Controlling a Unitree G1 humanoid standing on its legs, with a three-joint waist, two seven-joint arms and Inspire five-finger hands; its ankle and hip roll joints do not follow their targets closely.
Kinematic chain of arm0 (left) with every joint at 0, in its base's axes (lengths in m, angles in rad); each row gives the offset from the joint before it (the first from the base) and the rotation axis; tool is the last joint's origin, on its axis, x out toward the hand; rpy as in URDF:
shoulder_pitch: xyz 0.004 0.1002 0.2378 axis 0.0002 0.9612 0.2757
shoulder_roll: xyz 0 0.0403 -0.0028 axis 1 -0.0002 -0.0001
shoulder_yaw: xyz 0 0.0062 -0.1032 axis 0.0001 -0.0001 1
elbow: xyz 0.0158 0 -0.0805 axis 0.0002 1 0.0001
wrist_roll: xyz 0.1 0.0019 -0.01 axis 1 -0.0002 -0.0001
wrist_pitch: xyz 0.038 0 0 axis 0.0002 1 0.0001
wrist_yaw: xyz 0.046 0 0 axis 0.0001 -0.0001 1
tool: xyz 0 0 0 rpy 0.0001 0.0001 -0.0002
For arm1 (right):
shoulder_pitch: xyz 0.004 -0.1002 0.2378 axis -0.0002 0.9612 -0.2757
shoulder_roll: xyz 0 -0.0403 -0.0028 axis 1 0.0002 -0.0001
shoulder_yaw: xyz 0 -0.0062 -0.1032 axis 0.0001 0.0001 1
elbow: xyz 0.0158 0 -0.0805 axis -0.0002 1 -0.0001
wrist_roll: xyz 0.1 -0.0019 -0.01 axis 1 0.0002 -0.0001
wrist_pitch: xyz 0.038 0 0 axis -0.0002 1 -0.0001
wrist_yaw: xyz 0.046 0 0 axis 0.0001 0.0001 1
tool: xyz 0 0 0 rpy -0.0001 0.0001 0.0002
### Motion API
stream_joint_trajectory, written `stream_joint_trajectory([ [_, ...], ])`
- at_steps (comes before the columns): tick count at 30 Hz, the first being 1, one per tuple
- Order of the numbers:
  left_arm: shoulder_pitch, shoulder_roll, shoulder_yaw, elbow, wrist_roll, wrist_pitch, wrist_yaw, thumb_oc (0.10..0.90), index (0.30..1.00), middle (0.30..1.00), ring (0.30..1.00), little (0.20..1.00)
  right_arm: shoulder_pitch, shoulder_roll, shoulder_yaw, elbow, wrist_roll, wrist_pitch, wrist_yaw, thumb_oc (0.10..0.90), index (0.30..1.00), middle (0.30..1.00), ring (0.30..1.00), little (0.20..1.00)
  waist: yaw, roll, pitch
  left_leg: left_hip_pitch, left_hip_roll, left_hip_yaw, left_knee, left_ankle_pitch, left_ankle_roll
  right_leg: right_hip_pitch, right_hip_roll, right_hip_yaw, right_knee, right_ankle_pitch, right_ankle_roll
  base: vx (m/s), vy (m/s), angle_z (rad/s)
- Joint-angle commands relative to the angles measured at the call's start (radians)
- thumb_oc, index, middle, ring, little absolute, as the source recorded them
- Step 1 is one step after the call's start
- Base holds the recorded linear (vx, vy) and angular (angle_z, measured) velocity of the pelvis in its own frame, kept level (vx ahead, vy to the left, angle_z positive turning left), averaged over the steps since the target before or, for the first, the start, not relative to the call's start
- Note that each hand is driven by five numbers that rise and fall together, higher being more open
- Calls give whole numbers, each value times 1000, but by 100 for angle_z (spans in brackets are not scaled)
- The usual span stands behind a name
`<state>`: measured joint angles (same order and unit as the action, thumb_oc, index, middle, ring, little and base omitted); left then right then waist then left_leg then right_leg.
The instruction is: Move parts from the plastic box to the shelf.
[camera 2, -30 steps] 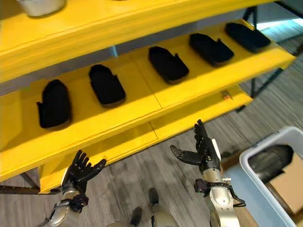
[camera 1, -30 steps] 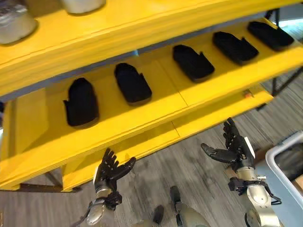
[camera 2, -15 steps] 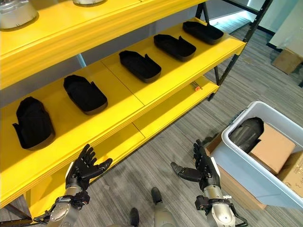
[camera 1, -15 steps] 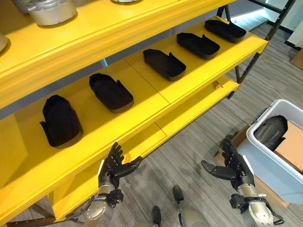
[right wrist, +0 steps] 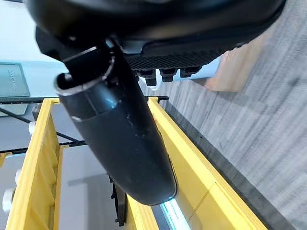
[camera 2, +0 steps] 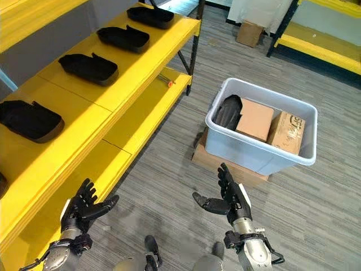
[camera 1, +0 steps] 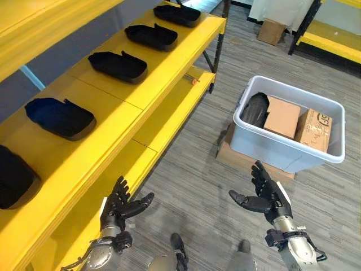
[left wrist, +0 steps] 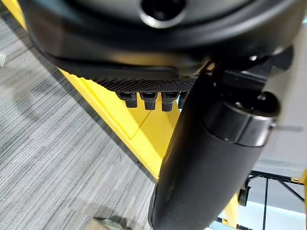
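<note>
While one dark part (camera 1: 255, 110) lies in the box (camera 1: 282, 151) beside two cartons (camera 1: 281, 117), other parts (camera 1: 117, 66) sit in a row on the yellow shelf (camera 1: 141, 93). The box stands on a cardboard carton (camera 1: 237, 161) on the grey floor (camera 1: 192, 192), well apart from the shelf. Both hands hover empty above the floor, the left hand (camera 1: 119, 206) near the shelf's lower tier, the right hand (camera 1: 265, 196) before the box, fingers (camera 1: 260, 172) spread and released.
</note>
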<state>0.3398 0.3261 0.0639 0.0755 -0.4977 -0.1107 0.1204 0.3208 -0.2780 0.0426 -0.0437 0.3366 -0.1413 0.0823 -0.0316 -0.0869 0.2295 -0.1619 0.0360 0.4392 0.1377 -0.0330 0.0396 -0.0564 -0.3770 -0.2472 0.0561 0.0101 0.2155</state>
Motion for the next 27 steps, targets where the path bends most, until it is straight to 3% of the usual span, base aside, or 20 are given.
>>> stream_joint_trajectory([
  [1, 14, -17, 14, -135, -9, -74, -26, 900, 1000, 1000, 1000, 1000, -17, -40, -114, -114, 17, -79, -7, 900, 1000, 1000, 1000, 1000, -31, 21, -58, 73, 83, -192, 62, -129, -42, -49, 102, 7, -72, 85, -37, 119, -161, -2],
  [13, 51, -35, -10, -131, -7, -55, -63, 900, 1000, 1000, 1000, 1000, 23, -75, -147, -140, 34, -70, 6, 900, 1000, 1000, 1000, 1000, -85, 62, -66, 160, 149, -141, -75, -50, -97, -79, 192, 64, -38, 16, -66, 60, -104, -27],
  [14, 32, -23, -22, -145, -1, -61, -59, 900, 1000, 1000, 1000, 1000, -4, -83, -139, -140, 37, -80, -4, 900, 1000, 1000, 1000, 1000, -97, 75, -46, 150, 174, -152, -41, -80, -101, -122, 214, 107, 52, -45, -77, 28, -113, -12],
  [19, -5, -25, -41, -144, -4, -65, -47, 900, 1000, 1000, 1000, 1000, -31, -92, -118, -146, 20, -91, -20, 900, 1000, 1000, 1000, 1000, -107, 70, -11, 112, 236, -157, 108, -79, -109, -174, 249, 133, 194, -131, -124, 4, -191, -14],
  [21, -6, -34, -49, -141, -13, -61, -48, 900, 1000, 1000, 1000, 1000, -23, -102, -118, -147, 3, -97, -34, 900, 1000, 1000, 1000, 1000, -93, 65, 17, 41, 290, -189, 309, 10, -128, -152, 287, 134, 215, -166, -175, 26, -301, 2],
  [22, -7, -33, -50, -141, -13, -61, -48, 900, 1000, 1000, 1000, 1000, -23, -102, -119, -147, 3, -97, -34, 900, 1000, 1000, 1000, 1000, -94, 69, 18, 34, 296, -195, 318, 9, -133, -153, 291, 131, 216, -167, -178, 13, -397, -10],
  [23, -11, -34, -55, -152, -18, -61, -44, 900, 1000, 1000, 1000, 1000, -9, -103, -124, -154, -3, -101, -52, 900, 1000, 1000, 1000, 1000, -78, 61, 69, -51, 326, -261, 487, 133, -143, -132, 326, 119, 265, -217, -238, 19, -314, -22],
  [25, -23, -31, -55, -154, -7, -61, -34, 900, 1000, 1000, 1000, 1000, -8, -104, -127, -155, -11, -102, -57, 900, 1000, 1000, 1000, 1000, -71, 57, 80, -85, 307, -288, 514, 125, -136, -135, 328, 118, 290, -239, -250, 22, -179, -8],
  [26, -28, -29, -53, -154, -7, -63, -30, 900, 1000, 1000, 1000, 1000, -4, -102, -129, -158, -8, -101, -60, 900, 1000, 1000, 1000, 1000, -67, 55, 87, -116, 276, -303, 507, 97, -126, -131, 323, 121, 289, -246, -251, 93, 44, -7],
  [27, -39, -34, -52, -151, -11, -68, -16, 900, 1000, 1000, 1000, 1000, -9, -109, -123, -148, -20, -103, -68, 900, 1000, 1000, 1000, 1000, -45, 58, 103, -182, 157, -353, 433, 18, -103, -109, 324, 148, 280, -246, -241, 19, 49, -5],
])
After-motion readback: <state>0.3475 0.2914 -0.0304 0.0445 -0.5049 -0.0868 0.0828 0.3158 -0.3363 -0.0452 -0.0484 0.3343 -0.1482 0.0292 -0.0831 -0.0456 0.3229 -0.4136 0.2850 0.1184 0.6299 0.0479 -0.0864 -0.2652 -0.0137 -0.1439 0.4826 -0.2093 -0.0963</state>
